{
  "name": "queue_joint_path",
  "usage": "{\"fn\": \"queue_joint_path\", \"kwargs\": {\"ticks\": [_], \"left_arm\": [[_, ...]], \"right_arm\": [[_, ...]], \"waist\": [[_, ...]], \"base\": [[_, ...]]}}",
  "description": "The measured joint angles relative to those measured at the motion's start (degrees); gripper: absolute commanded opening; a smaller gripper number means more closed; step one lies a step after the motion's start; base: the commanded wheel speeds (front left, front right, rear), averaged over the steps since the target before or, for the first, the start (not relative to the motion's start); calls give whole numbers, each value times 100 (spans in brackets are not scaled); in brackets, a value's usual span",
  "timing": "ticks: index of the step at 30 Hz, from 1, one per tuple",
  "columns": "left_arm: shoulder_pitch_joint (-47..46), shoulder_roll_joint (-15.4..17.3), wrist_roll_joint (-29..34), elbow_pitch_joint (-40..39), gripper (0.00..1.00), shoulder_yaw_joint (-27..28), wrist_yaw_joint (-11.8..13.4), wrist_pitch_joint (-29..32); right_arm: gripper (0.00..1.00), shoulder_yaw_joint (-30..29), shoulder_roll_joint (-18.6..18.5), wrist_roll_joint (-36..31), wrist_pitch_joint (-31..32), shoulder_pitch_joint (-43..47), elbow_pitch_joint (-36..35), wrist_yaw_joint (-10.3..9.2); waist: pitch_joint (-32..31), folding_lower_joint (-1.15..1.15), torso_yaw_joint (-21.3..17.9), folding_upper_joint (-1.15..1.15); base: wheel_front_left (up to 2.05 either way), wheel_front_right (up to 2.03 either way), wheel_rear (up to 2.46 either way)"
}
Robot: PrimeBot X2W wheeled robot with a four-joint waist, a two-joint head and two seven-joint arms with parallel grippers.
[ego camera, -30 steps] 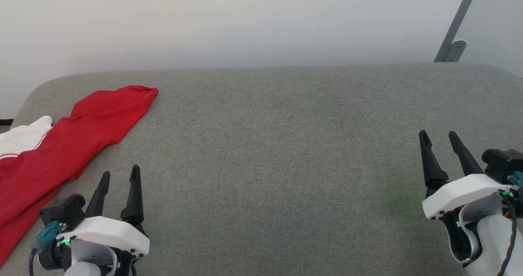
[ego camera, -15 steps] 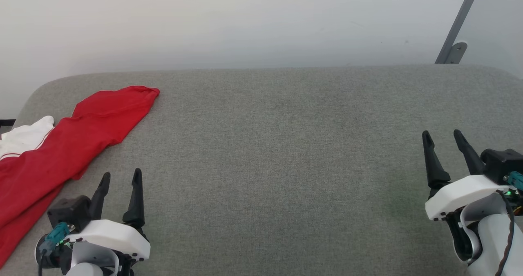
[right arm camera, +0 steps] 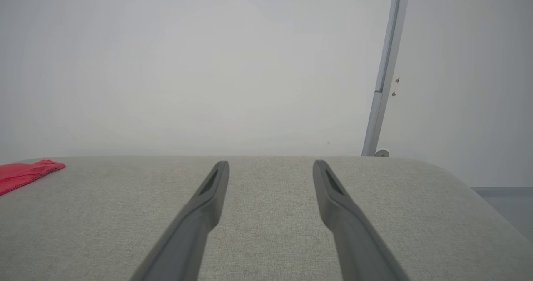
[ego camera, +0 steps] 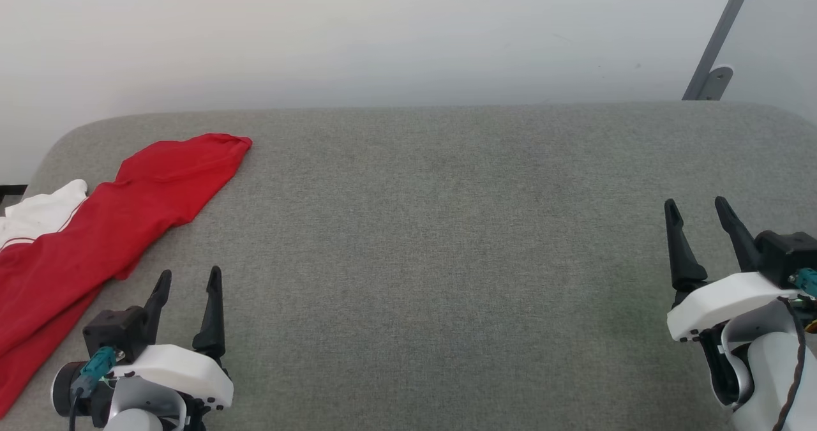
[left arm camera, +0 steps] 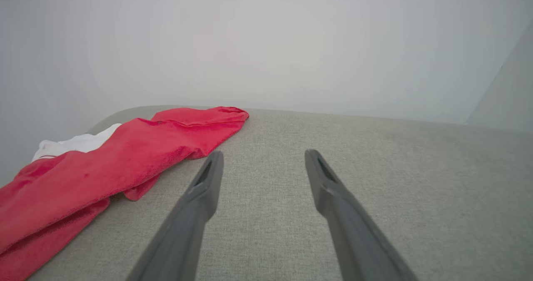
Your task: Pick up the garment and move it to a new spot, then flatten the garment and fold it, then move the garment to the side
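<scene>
The garment [ego camera: 108, 226] is a crumpled red cloth with a white panel, lying at the left end of the grey cushioned surface [ego camera: 434, 239] and running off the head view's left edge. In the left wrist view the garment [left arm camera: 104, 160] lies left of my fingers, apart from them. My left gripper [ego camera: 190, 278] stands open just right of the cloth, with nothing between its fingers [left arm camera: 208, 181]. Far to the right, my right gripper [ego camera: 696, 206] is open and empty over bare fabric. In the right wrist view a red tip of the garment [right arm camera: 25, 173] shows at the left edge.
A pale wall rises behind the cushioned surface. A grey metal strut [ego camera: 718, 41] with a bracket leans at the back right, and the strut [right arm camera: 385, 73] also shows in the right wrist view. The surface's rounded right end drops to the floor [right arm camera: 506, 197].
The left gripper has drawn back toward the bottom of the head view, slightly rightward. The right gripper has edged up and right. The garment lies as before; the camera shifted a little.
</scene>
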Motion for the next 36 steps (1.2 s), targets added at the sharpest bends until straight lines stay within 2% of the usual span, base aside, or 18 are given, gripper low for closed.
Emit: {"fn": "queue_joint_path", "kwargs": {"ticks": [8, 14, 22, 36], "left_arm": [[-113, -57, 215, 130, 100, 59, -51, -103], [-124, -166, 398, 203, 100, 102, -91, -153], [-114, -252, 744, 255, 100, 304, -38, -233], [464, -584, 839, -101, 100, 704, 248, -235]], "right_arm": [[100, -48, -9, 67, -89, -29, 52, 0], [100, -2, -46, -32, -153, -23, 49, 0], [100, 304, 21, -291, -231, -30, 88, 0], [100, 821, 517, -205, -235, -131, 246, 1]], "waist": [[-8, 0, 100, 0], [-9, 0, 385, 0], [3, 0, 1124, 0], [-37, 0, 2559, 0]], "base": [[0, 0, 0], [0, 0, 0], [0, 0, 0], [0, 0, 0]]}}
